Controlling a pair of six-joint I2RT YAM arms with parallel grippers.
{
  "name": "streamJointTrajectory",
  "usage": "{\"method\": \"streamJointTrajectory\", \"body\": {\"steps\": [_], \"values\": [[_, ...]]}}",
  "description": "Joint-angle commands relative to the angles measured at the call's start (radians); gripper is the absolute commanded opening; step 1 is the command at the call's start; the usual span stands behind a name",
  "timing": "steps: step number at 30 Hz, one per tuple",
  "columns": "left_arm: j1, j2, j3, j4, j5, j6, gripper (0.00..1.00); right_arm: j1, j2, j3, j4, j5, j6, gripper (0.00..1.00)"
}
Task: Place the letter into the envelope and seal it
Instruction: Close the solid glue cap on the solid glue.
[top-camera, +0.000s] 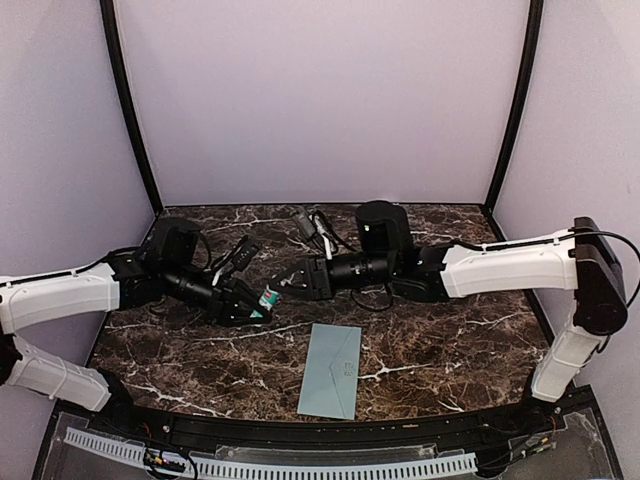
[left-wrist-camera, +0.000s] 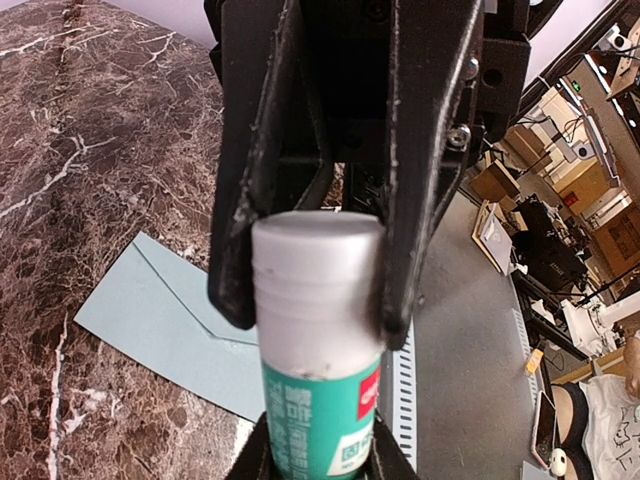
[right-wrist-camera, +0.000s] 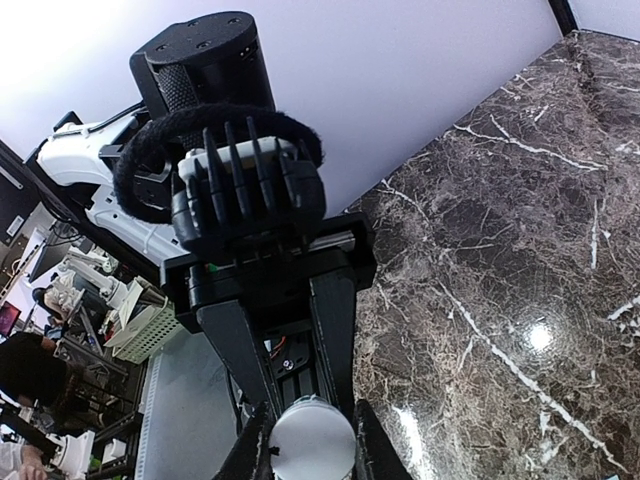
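Right now the job is at the glue stick (left-wrist-camera: 322, 405), not the paper. The left gripper (left-wrist-camera: 320, 458) is clamped round the green-labelled body, and the right gripper (left-wrist-camera: 315, 318) faces it with its jaws pinched on the white cap (left-wrist-camera: 318, 262), both narrowed to the width of what they hold. The two arms meet nose to nose above the tabletop (top-camera: 450, 340), near its middle, a little to the left. The envelope (top-camera: 330, 372) lies flat on the marble, well in front of the grippers and apart from them, with its pointed flap lying down; whether it is stuck I cannot tell. The letter shows in no view, so it is probably inside already, though that is only a guess. Whether the cap is coming off or going on cannot be read from one moment either. Either way, the move should run straight along the stick's axis: one arm holds firm while the other travels, with no sideways bend, since a tilted pull could jam the cap or wrench the body out of the left grip. Firm pressure from both pairs of jaws matters, as smooth plastic slips easily
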Motion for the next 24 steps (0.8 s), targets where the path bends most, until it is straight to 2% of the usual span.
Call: {"method": "streamJointTrajectory", "body": {"steps": [1, 9, 11, 15, 17, 19, 24], "values": [[0.039, -0.034, 0.037, 0.208, -0.108, -0.040, 0.00, 0.139, 0.048, -0.036, -0.079, -0.194, 0.020, 0.08], [0.039, -0.032, 0.037, 0.199, -0.101, -0.025, 0.00, 0.134, -0.047, -0.017, -0.136, -0.056, -0.021, 0.10], [0.038, -0.029, 0.039, 0.190, -0.092, -0.016, 0.00, 0.128, -0.079, -0.020, -0.146, -0.002, -0.020, 0.19], [0.026, -0.032, 0.044, 0.166, -0.092, 0.005, 0.00, 0.089, -0.165, -0.065, -0.109, 0.091, 0.007, 0.47], [0.020, -0.037, 0.042, 0.162, -0.097, 0.010, 0.00, 0.071, -0.201, -0.105, -0.056, 0.092, 0.034, 0.57], [0.017, -0.041, 0.040, 0.164, -0.101, 0.012, 0.00, 0.061, -0.225, -0.127, -0.038, 0.116, 0.041, 0.61], [0.014, -0.037, 0.040, 0.170, -0.092, 0.008, 0.00, 0.067, -0.249, -0.115, -0.051, 0.205, 0.020, 0.62]]}}
